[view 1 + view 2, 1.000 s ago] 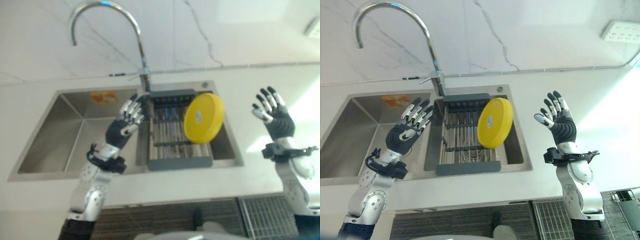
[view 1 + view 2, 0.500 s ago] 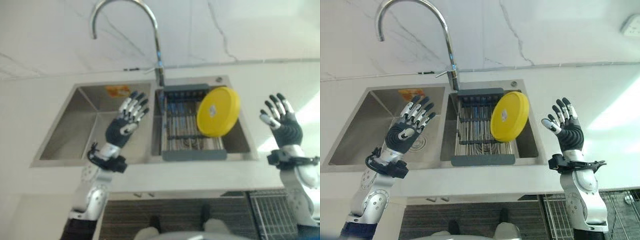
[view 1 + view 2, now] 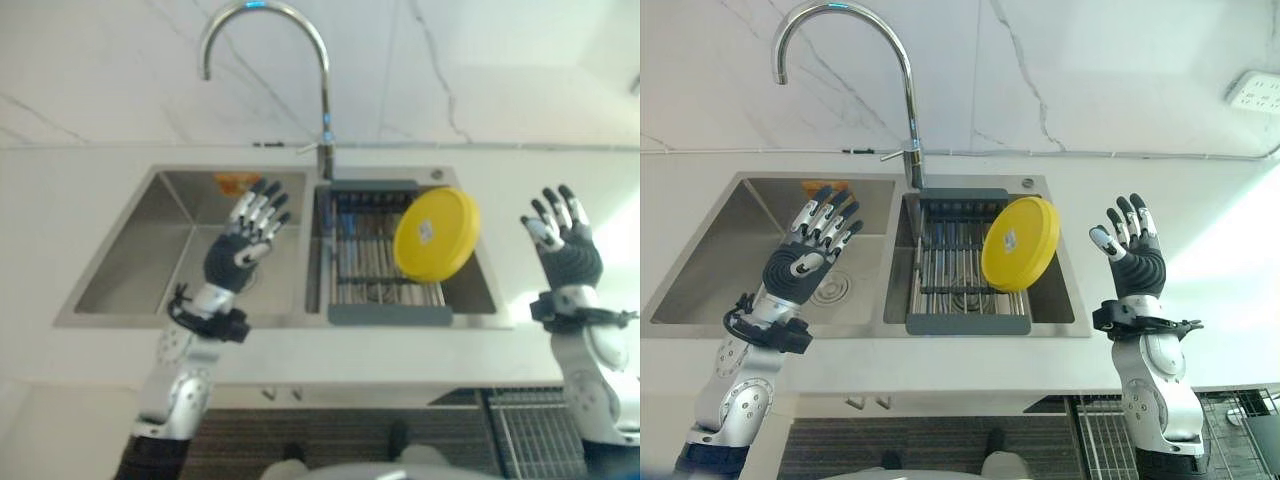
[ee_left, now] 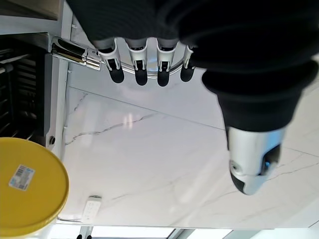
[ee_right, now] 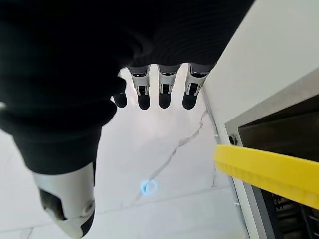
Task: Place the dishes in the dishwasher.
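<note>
Yellow round plate (image 3: pixel 1020 243) with small label, propped tilted in sink rack (image 3: pixel 955 265). Left hand (image 3: pixel 805 255), right hand (image 3: pixel 1133 257): fingers spread, empty.

Setting: a kitchen, seen from above the sink.
Sink: a double stainless steel sink (image 3: pixel 700 290) set into a pale tabletop (image 3: pixel 1200 200).
Tap: a tall curved chrome faucet (image 3: pixel 902 80) behind the basins.
Wall: white marble-look wall (image 3: pixel 1090 70) with grey veins.
Dishware: a yellow plate (image 3: pixel 1020 243) leaning in a grey dish rack (image 3: pixel 950 270).
</note>
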